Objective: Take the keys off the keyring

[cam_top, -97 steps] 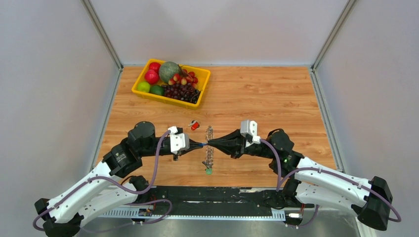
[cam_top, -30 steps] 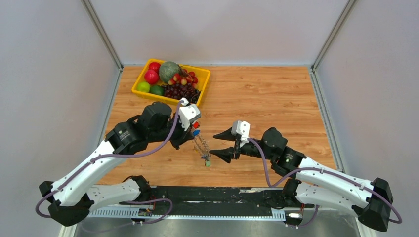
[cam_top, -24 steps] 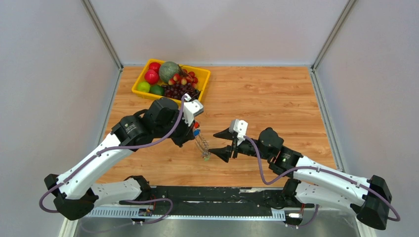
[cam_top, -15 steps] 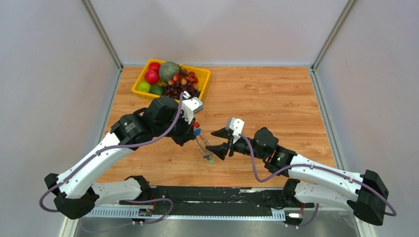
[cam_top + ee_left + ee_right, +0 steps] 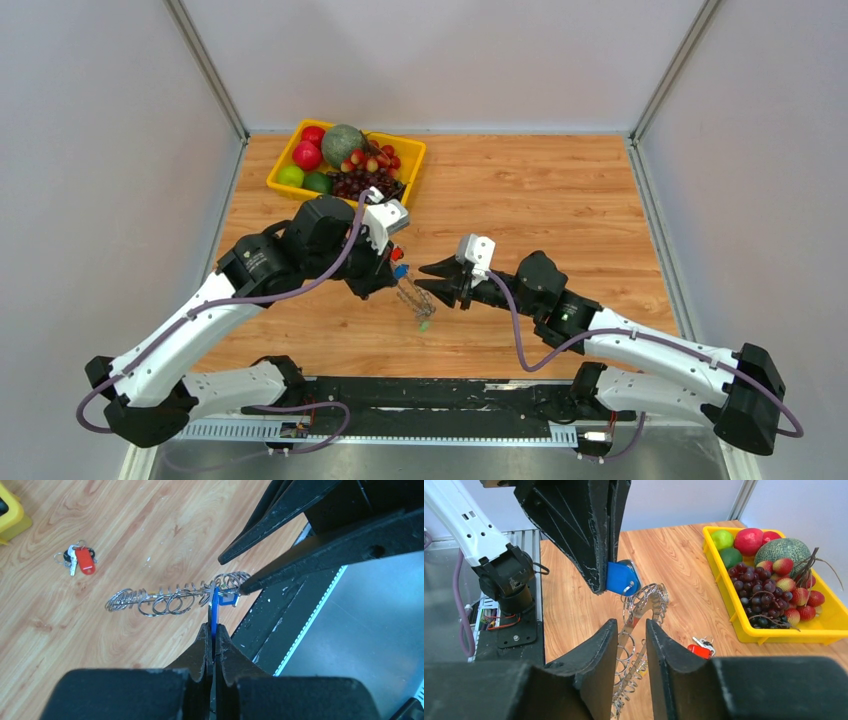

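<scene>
Two hands: left (image 5: 212, 629) pinches blue key (image 5: 622, 578), right (image 5: 631, 625) narrowly straddles keyring (image 5: 165, 600); red key (image 5: 86, 561) apart.

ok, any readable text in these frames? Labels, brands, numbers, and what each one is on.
No readable text in any view.
blue key, red key, yellow tray: plain, no print visible.
left arm, right arm: no legible markings.
</scene>
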You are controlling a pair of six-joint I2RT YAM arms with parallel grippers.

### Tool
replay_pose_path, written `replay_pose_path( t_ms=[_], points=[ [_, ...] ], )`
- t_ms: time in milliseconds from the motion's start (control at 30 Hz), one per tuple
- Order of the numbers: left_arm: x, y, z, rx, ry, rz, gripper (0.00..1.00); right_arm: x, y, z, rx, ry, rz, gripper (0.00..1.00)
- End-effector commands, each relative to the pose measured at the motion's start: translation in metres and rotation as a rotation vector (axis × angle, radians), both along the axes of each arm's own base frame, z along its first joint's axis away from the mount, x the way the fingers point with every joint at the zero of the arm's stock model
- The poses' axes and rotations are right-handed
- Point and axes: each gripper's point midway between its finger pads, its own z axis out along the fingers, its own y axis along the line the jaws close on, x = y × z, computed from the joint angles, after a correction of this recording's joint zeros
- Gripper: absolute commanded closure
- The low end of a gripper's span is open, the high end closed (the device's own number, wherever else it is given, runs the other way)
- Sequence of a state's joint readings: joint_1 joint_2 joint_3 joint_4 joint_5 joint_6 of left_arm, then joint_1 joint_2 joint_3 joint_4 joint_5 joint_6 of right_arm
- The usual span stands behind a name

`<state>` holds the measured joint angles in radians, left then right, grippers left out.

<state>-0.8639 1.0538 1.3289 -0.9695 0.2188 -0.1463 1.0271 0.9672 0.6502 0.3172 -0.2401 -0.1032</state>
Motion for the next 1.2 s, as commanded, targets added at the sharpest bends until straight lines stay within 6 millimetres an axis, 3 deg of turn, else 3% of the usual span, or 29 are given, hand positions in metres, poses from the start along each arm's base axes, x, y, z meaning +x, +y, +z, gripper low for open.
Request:
replay_pose_path(
  t_ms=[0, 167, 533, 1167],
  points=[
    [-0.006, -0.002, 0.033, -0.107, -0.105, -0.059, 1.0, -0.004, 0.006, 0.035, 0.064, -0.09, 0.04, 0.71],
    [-0.01, 0.0, 0.036, -0.125, -0.122, -0.076, 1.0, -0.005, 0.011, 0.036, 0.045, -0.116, 0.061, 0.78],
    [-0.013, 0.002, 0.034, -0.124, -0.128, -0.093, 1.0, -0.018, 0.015, 0.051, 0.067, -0.13, 0.14, 0.75],
    [-0.018, 0.001, 0.039, -0.14, -0.142, -0.126, 1.0, -0.018, 0.028, 0.049, 0.032, -0.136, 0.185, 0.78]
  ],
)
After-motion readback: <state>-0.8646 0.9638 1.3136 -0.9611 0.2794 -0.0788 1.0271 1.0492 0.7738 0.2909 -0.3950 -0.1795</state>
